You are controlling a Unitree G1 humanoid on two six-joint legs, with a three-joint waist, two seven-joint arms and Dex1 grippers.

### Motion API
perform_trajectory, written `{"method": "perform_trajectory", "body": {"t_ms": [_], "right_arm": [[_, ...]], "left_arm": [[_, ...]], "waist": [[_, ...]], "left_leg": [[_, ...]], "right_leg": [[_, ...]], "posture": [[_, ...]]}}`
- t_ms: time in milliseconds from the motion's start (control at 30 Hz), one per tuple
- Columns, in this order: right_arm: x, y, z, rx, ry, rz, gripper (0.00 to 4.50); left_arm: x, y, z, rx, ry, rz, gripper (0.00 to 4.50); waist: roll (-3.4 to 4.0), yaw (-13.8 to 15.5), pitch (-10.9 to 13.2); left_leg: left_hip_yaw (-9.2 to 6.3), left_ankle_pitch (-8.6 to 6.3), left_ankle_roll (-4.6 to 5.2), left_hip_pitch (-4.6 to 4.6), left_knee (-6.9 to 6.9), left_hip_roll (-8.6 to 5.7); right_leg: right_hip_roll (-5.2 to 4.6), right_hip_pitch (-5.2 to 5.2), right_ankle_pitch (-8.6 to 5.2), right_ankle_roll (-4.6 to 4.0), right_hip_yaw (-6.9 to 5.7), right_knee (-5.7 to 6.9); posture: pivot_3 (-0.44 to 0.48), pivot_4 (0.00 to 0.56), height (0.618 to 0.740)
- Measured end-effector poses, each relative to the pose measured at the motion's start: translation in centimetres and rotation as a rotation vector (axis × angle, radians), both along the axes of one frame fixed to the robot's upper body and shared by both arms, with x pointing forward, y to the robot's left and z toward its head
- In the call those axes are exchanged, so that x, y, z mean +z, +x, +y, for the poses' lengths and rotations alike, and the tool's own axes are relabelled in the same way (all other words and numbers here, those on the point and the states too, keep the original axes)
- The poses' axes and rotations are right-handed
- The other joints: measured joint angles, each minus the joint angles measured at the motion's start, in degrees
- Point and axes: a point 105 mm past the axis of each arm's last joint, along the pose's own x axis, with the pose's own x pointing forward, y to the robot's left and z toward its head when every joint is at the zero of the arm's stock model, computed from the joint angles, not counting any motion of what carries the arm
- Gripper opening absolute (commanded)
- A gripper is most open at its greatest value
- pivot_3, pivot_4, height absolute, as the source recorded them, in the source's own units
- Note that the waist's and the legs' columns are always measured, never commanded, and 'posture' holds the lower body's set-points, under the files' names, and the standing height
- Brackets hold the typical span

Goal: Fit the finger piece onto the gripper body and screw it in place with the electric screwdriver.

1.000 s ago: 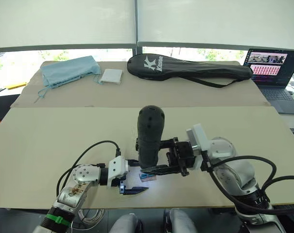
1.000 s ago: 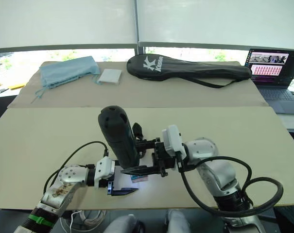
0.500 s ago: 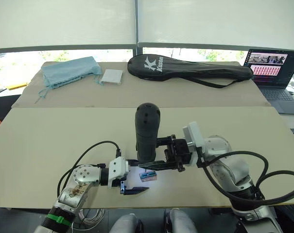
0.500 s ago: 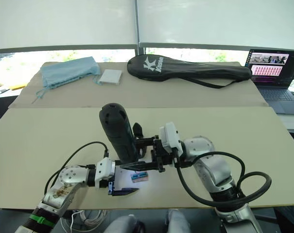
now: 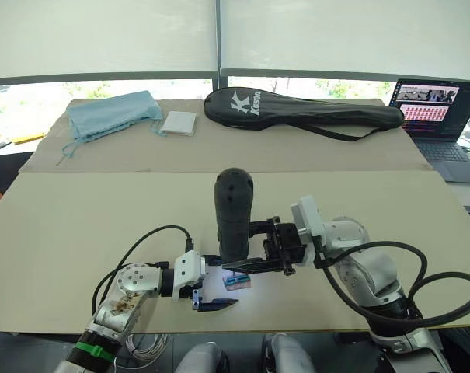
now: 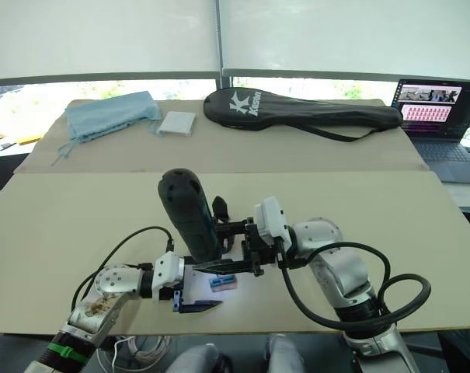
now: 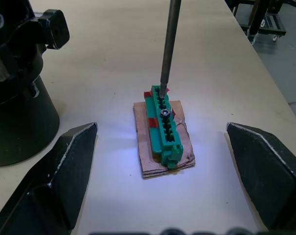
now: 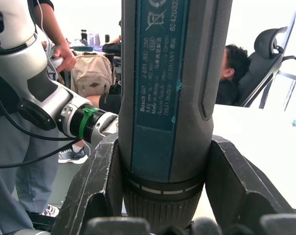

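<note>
I have the electric screwdriver [image 5: 234,214] standing upright near the front edge of the table [image 5: 79,225], clamped between the two fingers of my right gripper [image 8: 160,196], which squeeze its barrel from both sides. Its thin silver bit [image 7: 167,46] points straight down and its tip hovers just above a small green block [image 7: 163,128] lying on a tan pad on the table, where a screw head shows in the block's channel. My left gripper [image 7: 162,176] rests low on the table just left of the block, its fingers spread wide apart, one on each side of it, touching nothing. Beside the block stands the gripper body [image 7: 18,88], black and chunky. At the far side lie a black racket bag [image 5: 301,111], a blue cloth [image 5: 110,113] and a laptop [image 5: 440,116]
</note>
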Motion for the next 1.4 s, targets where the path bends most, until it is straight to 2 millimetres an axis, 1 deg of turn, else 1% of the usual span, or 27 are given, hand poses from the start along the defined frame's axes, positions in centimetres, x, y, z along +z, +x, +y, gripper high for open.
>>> {"method": "perform_trajectory", "body": {"t_ms": [267, 1400], "right_arm": [[-0.46, 0.36, -0.08, -0.015, -0.016, 0.009, 1.92], [-0.72, 0.18, -0.14, -0.002, -0.021, 0.013, 1.92]], "left_arm": [[-0.02, 0.09, -0.08, 0.002, -0.004, 0.002, 4.45], [0.06, 0.15, -0.24, 0.003, -0.011, 0.001, 4.45]], "waist": [[0.0, 0.13, 0.0], [0.0, 0.38, -0.01]], "left_leg": [[0.0, 0.0, 0.0, 0.0, 0.04, -0.02], [0.0, 0.0, 0.03, 0.0, 0.04, -0.02]], "right_leg": [[-0.03, 0.0, 0.0, 0.0, 0.01, 0.04], [-0.04, 0.0, 0.0, 0.0, 0.04, 0.05]], "posture": [[0.0, 0.15, 0.74], [0.0, 0.15, 0.74]]}}
